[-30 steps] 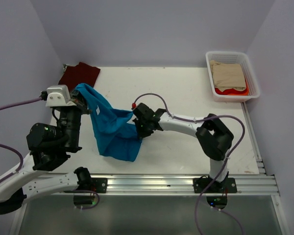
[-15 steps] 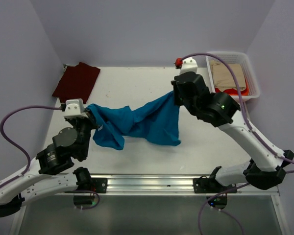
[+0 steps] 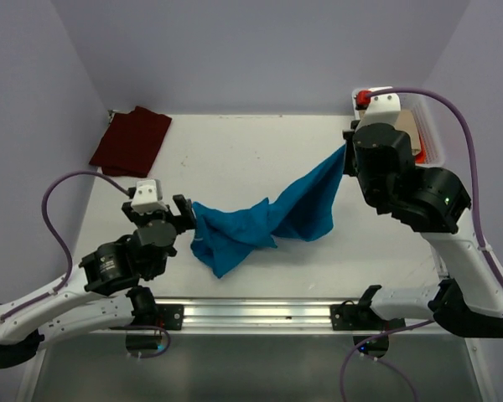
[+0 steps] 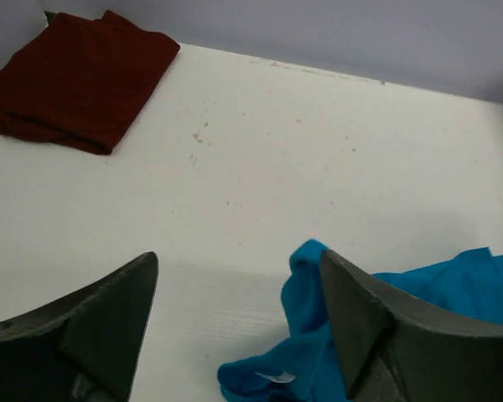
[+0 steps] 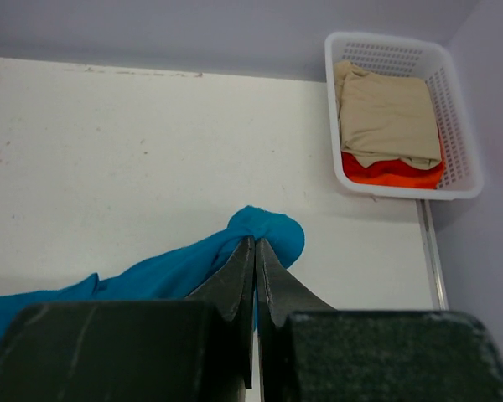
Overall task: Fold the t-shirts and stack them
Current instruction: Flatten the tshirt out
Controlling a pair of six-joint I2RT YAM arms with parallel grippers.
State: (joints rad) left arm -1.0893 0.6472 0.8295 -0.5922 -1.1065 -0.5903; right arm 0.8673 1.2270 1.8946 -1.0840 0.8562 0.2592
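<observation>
The teal-blue t-shirt [image 3: 268, 219] stretches in a crumpled band across the table, from its low left end up to the right. My right gripper [image 5: 256, 241] is shut on its upper right corner [image 5: 268, 230] and holds that end lifted [image 3: 335, 163]. My left gripper [image 4: 239, 268] stands open just left of the shirt's lower end [image 4: 310, 352]; the cloth lies on the table beside its right finger [image 4: 360, 310], not held. The maroon t-shirt [image 3: 132, 139] lies folded at the far left corner [image 4: 75, 75].
A white basket [image 5: 469, 134] with a folded tan cloth [image 5: 386, 113] over an orange one [image 5: 394, 174] stands at the far right corner. Purple cables loop off both arms. A metal rail [image 3: 260, 314] runs along the near edge.
My left gripper has let go of the teal shirt and opened, coming down but still well above the table. The right arm has swung up and right, dragging the shirt's corner with it.
</observation>
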